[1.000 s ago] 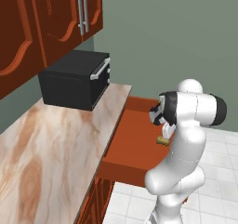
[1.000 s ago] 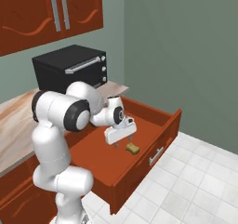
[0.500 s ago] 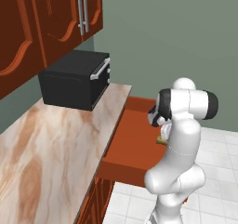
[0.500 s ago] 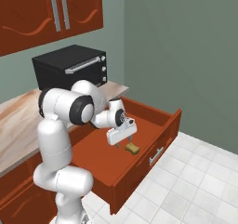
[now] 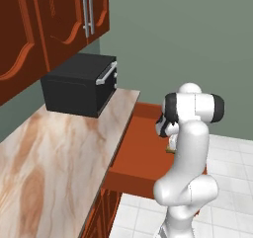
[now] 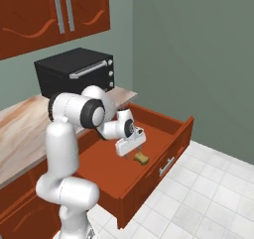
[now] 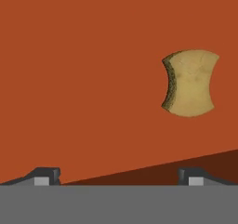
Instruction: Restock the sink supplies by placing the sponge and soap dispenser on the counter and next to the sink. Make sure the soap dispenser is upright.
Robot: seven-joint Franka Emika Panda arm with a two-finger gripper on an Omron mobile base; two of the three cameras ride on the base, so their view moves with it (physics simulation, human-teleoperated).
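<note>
Gripper (image 6: pixel 133 149) over open wooden drawer (image 6: pixel 173 136), jaws spread wide, empty, hanging above drawer floor and clear of sponge (image 6: pixel 142 157). Sponge (image 7: pixel 189 82) flat on drawer floor, just beside gripper toward drawer front, near drawer's front wall, untouched, dark scrub edge along one side. Black microwave (image 5: pixel 81 84) on counter (image 5: pixel 54 153) behind drawer, well apart from sponge.

White glossy arm (image 6: pixel 62 149) of rounded, tube-like segments, bulbous base link, dark charcoal bands at the joints, pale boxy tool (image 6: pixel 131 145) with a black ring at its wrist, two small dark grey fingertips (image 7: pixel 46 175) with lighter pads
</note>
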